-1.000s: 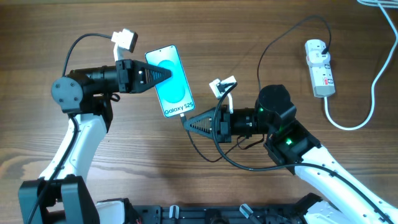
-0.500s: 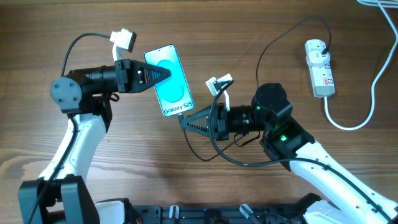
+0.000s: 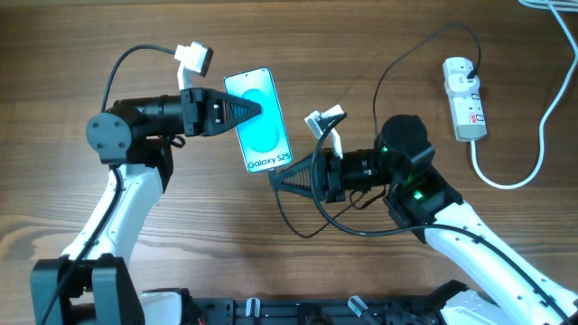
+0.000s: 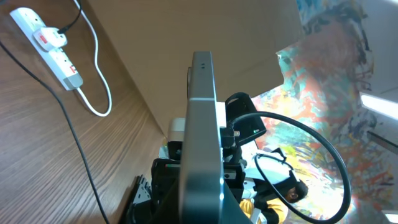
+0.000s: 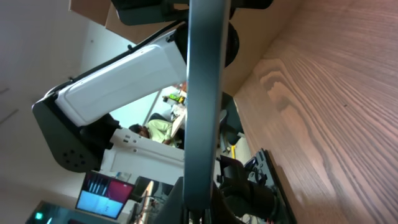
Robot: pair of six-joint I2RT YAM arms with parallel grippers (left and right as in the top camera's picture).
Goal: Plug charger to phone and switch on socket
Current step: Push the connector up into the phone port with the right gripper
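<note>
The phone (image 3: 269,135), teal screen up, is held above the table by my left gripper (image 3: 253,110), which is shut on its upper left edge. My right gripper (image 3: 275,176) is shut on the charger's connector tip, right at the phone's lower edge. The black charger cable (image 3: 302,230) loops below the right arm and runs up to the socket (image 3: 468,108) at the far right. In the left wrist view the phone (image 4: 202,124) shows edge-on, with the socket (image 4: 55,53) behind it. In the right wrist view the phone (image 5: 205,93) shows edge-on above the jaws (image 5: 199,210).
A thicker white cable (image 3: 506,176) curls from the socket toward the right edge. A white plug (image 3: 461,70) sits in the socket's top outlet. The wooden table (image 3: 181,235) spans the view.
The left gripper and the phone have shifted slightly to the right. The right gripper has stayed at the phone's lower edge.
</note>
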